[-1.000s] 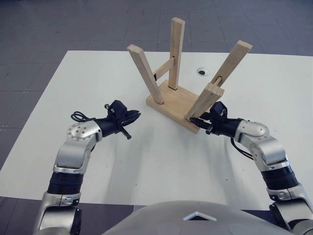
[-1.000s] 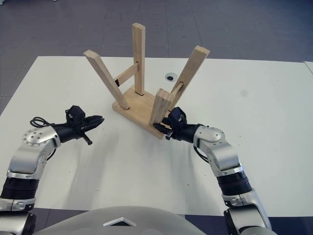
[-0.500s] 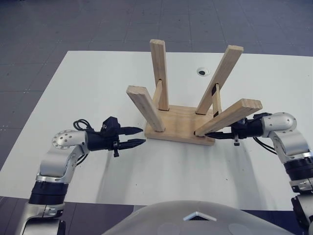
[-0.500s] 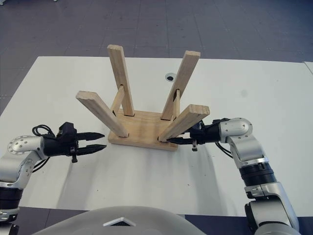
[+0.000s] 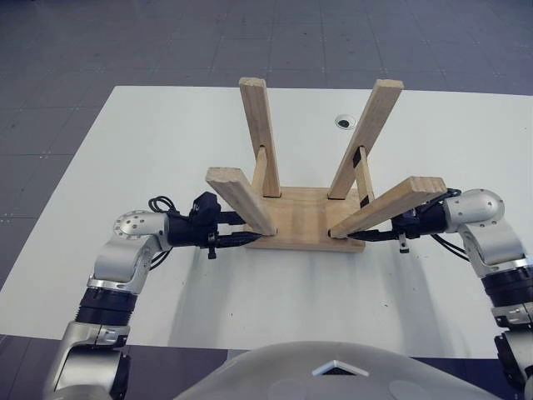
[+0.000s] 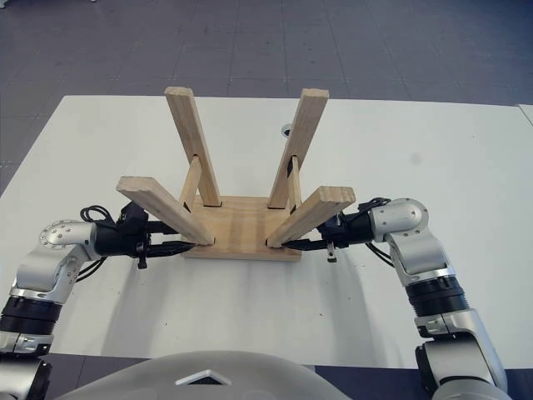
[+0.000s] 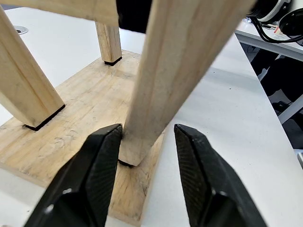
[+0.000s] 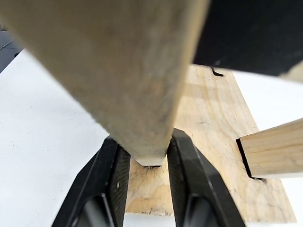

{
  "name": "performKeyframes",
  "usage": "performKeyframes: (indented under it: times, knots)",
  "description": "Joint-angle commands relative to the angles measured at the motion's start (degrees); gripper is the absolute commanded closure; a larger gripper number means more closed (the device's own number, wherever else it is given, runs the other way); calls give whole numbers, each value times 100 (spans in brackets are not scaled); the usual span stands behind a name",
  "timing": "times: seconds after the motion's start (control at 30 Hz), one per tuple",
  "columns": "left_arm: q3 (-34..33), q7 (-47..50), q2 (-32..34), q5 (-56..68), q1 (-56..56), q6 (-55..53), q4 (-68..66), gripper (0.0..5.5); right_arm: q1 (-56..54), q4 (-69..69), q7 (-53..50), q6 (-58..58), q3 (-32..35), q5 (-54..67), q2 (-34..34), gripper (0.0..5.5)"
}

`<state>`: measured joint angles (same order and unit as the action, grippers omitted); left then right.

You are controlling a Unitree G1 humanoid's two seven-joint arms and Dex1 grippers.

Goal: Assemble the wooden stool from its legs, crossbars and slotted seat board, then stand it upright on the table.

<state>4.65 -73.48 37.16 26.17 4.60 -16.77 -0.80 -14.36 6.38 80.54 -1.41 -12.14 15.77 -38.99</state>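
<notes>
Left wrist view: your left fingers point(image 7: 102, 165) are sitting open astride the near left leg point(image 7: 180, 56); right fingers point(image 8: 113, 175) are gripping the near right leg point(image 8: 118, 71); the stool point(image 5: 308, 218) is lying inverted on the table point(image 5: 166, 142).

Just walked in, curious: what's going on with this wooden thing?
The robot is working on a wooden stool that lies upside down on the table, its seat board flat and four legs pointing up. The left gripper straddles the base of the near-left leg, fingers open; the right gripper is shut on the base of the near-right leg. It is not yet upright.
</notes>
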Motion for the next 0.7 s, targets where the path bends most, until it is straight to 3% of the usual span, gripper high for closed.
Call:
performKeyframes:
  times: [0.03,0.1,0.2,0.37,0.43,0.5,0.6,0.63,0.7]
  knots:
    - [50,-139,90,121,61,-250,219,411,-48,-198,-78,118,55,88,35,448]
    - [141,-259,209,166,-47,-464,405,416,-4,-586,-49,491,134,367,-25,448]
    - [70,-516,654,958,-341,-1423,1429,422,202,-2030,-5,2092,543,1687,-467,448]
    - [-902,-193,1351,3376,-532,-3487,2599,430,439,-2977,-142,4768,1052,3559,-1423,448]
    - [-1109,322,1365,4264,-23,-4442,2199,430,295,-2748,-548,5918,1072,4156,-1456,448]
    - [-1014,844,1183,4644,745,-5473,1331,430,-184,-2050,-1151,6881,1029,4379,-1060,448]
    - [-862,1693,339,4542,1762,-6459,-281,430,-1075,-600,-2059,7585,902,4002,-246,448]
    - [-889,1899,87,4481,2011,-6669,-751,401,-1365,-98,-2248,7681,907,3883,-23,448]
    - [-1164,2288,-321,4355,2483,-6967,-1790,361,-1894,813,-2317,7824,888,3751,297,380]
